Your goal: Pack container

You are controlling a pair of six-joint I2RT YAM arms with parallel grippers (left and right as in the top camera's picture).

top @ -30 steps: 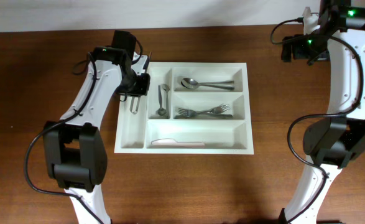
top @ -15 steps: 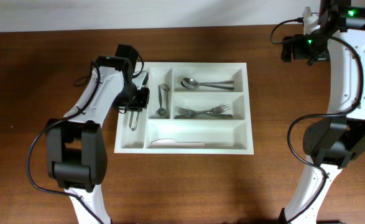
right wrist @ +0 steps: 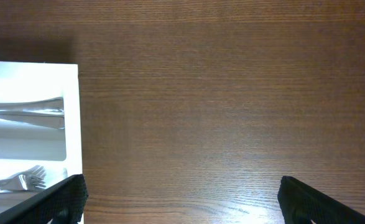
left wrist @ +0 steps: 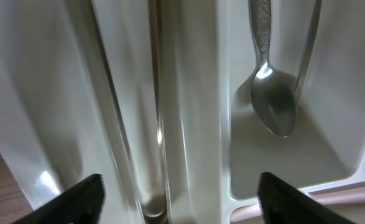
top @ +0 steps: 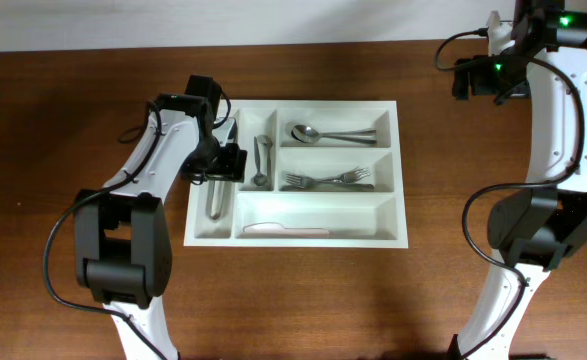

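Note:
The white container [top: 398,170] lies mid-table. My left gripper [top: 221,168] hovers low over its far-left narrow compartment, open. A slim metal utensil [top: 215,200] lies loose along that compartment. In the left wrist view the utensil [left wrist: 158,124] runs between my wide-apart fingers [left wrist: 76,199], touching neither. A spoon [left wrist: 273,106] rests in the neighbouring narrow compartment. My right gripper [top: 481,78] is raised at the back right, open and holding nothing. Its wrist view shows bare wood between the fingers [right wrist: 64,199] and the container's edge [right wrist: 73,124] at the left.
Spoons [top: 328,133] fill the upper short compartment and forks [top: 328,181] the lower one. A pale utensil [top: 283,229] lies in the long front compartment. Brown table [top: 303,300] surrounds the container. A light wall strip runs along the back edge.
My left gripper carried the metal utensil forward over the far-left compartment, then opened. The utensil now lies in that compartment. The right arm stayed still.

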